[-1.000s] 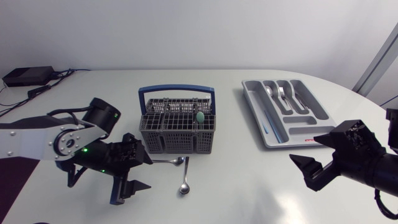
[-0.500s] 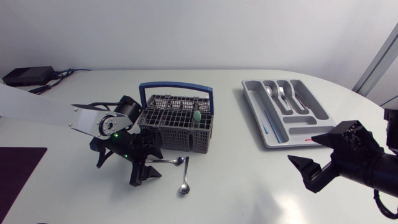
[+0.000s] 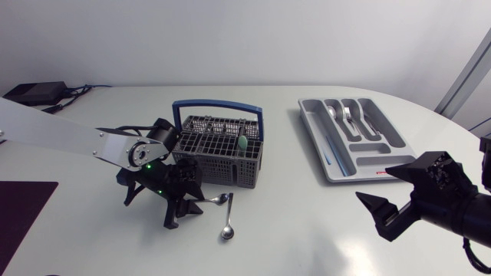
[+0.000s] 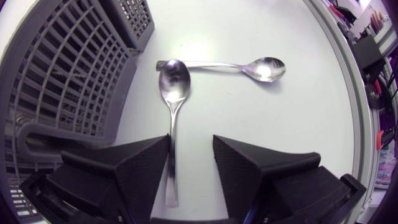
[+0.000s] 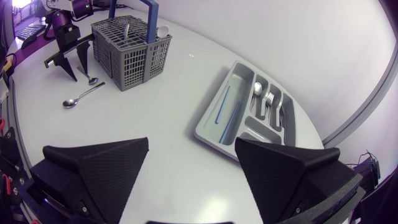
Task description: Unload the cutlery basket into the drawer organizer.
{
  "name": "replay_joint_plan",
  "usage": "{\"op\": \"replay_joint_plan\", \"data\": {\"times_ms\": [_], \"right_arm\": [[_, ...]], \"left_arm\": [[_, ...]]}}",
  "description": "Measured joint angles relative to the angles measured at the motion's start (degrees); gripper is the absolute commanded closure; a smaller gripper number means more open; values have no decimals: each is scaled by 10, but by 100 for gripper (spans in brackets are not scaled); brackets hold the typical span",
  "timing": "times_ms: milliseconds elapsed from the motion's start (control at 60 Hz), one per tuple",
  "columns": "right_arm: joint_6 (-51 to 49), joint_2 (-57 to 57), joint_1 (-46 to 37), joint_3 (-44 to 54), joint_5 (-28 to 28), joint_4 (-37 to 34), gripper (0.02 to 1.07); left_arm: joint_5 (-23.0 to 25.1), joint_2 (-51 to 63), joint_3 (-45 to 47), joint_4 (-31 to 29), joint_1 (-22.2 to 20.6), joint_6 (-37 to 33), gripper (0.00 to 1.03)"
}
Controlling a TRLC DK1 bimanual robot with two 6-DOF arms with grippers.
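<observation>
The grey cutlery basket (image 3: 219, 153) with a blue handle stands mid-table and holds a green-handled piece (image 3: 242, 144). Two steel spoons lie in front of it. My left gripper (image 4: 191, 155) is low over the nearer spoon (image 4: 173, 84); its handle runs between the fingers, against one finger and apart from the other, so the gripper is open. The second spoon (image 4: 264, 68) lies crosswise just beyond. From above, the left gripper (image 3: 184, 208) sits beside the basket's front corner. My right gripper (image 3: 381, 188) hovers wide open and empty, in front of the grey organizer (image 3: 318, 142).
The organizer (image 5: 214, 127) holds spoons and forks in its compartments and two blue sticks in the long slot. The basket (image 5: 132, 53) and both spoons (image 5: 79, 97) are far across the table from the right gripper (image 5: 193, 163). A dark mat (image 3: 23, 207) lies at the left edge.
My left arm stretched right toward the basket front and came down over a spoon's handle, and its fingers drew closer together. The right arm stayed where it was.
</observation>
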State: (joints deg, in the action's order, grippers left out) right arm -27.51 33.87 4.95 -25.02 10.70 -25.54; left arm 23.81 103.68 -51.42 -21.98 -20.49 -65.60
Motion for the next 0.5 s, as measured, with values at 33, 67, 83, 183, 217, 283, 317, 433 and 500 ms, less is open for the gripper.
{"op": "replay_joint_plan", "data": {"times_ms": [33,67,83,183,217,283,317,433,500], "right_arm": [[0,-3,0,0,0,0,7],[0,-6,0,1,0,0,7],[0,-8,0,1,0,0,7],[0,-17,0,6,0,-2,7],[0,-20,0,8,0,-4,7],[0,-25,0,10,0,-7,7],[-1,-28,0,10,0,-10,7],[-7,-33,0,10,0,-13,7],[-11,-36,0,10,0,-15,7]], "left_arm": [[1,0,2,-1,-3,0,68],[3,-2,4,-1,-7,0,68],[4,-4,7,-2,-9,0,68],[4,-19,23,-21,-22,0,70],[4,-25,30,-24,-27,0,70],[4,-36,43,-28,-39,0,70],[4,-39,47,-29,-45,0,70],[-4,-43,49,-31,-63,13,70],[-7,-45,48,-38,-71,21,70]]}}
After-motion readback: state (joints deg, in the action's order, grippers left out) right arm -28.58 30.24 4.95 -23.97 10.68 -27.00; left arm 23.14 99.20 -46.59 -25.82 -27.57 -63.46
